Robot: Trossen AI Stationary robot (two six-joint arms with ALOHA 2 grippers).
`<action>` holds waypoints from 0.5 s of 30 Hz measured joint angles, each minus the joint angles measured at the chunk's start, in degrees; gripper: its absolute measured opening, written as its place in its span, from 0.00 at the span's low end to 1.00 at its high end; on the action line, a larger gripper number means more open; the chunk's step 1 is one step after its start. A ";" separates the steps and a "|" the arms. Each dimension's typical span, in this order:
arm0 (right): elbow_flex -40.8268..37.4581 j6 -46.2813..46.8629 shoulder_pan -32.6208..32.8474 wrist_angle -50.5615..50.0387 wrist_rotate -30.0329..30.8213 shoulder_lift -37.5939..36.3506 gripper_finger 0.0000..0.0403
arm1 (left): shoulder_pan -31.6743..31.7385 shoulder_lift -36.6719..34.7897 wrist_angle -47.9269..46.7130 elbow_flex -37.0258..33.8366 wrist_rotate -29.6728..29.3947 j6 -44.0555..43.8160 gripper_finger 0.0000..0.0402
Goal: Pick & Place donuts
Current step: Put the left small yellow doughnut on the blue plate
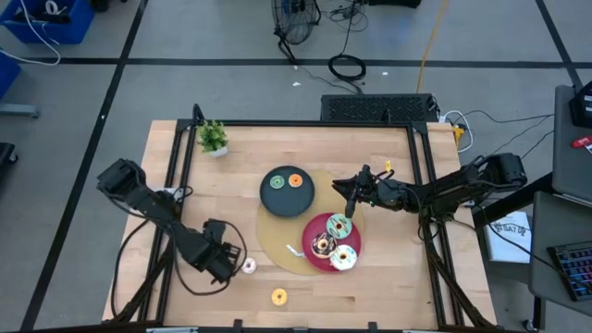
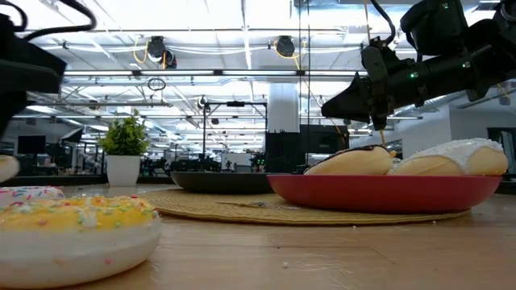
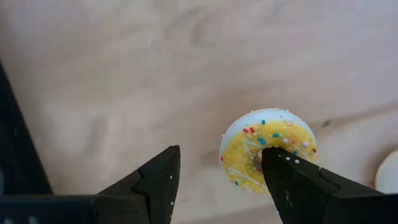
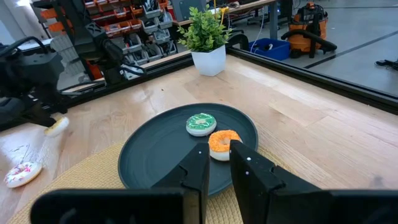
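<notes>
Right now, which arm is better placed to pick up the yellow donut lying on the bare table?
The left. Its gripper hangs close to the yellow donut, though the left wrist view shows another yellow donut already held in its jaws. The right gripper is shut, near the red plate.

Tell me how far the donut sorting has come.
Done: small green and orange donuts lie on the round black plate, three larger iced donuts on the round red plate. In hand: a yellow sprinkled donut; the left pincer carries it over the wooden table. Left: the other yellow sprinkled donut and the pale pink one.
</notes>
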 joint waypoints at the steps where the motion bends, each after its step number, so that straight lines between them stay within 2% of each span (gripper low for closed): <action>1: 0.00 0.00 -0.01 0.00 0.02 0.01 0.14 | 0.86 0.00 -0.02 0.00 -0.52 1.10 0.57; 9: 0.00 0.00 0.01 0.00 0.02 0.00 0.14 | 10.84 0.00 0.50 0.00 -1.75 12.97 0.57; 15: 0.00 -0.02 0.00 0.02 0.02 0.02 0.14 | 20.27 0.00 7.31 0.00 -2.94 28.67 0.57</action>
